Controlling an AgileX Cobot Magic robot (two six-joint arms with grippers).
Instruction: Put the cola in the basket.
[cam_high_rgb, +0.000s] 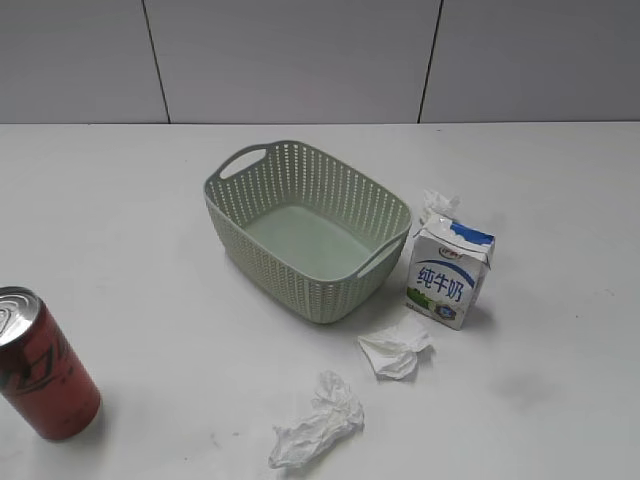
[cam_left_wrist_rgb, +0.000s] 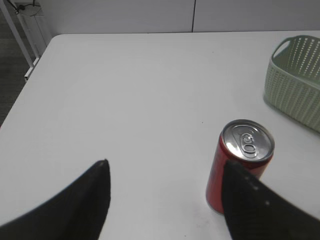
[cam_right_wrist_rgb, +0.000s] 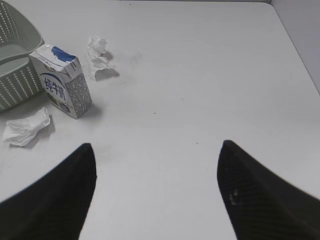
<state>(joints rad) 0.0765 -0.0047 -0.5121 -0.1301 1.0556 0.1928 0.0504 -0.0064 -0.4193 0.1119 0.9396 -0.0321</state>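
Note:
The cola is a red can with black lettering and a silver top, standing upright at the table's front left. It also shows in the left wrist view, partly behind my right-hand finger. The sage-green basket stands empty at mid-table; its corner shows in the left wrist view and its edge in the right wrist view. My left gripper is open, above the table, with the can beside its right finger, not between the jaws. My right gripper is open and empty over bare table.
A blue-and-white milk carton stands right of the basket, also in the right wrist view. Crumpled tissues lie behind the carton, in front of it and nearer the front edge. The table's left edge shows.

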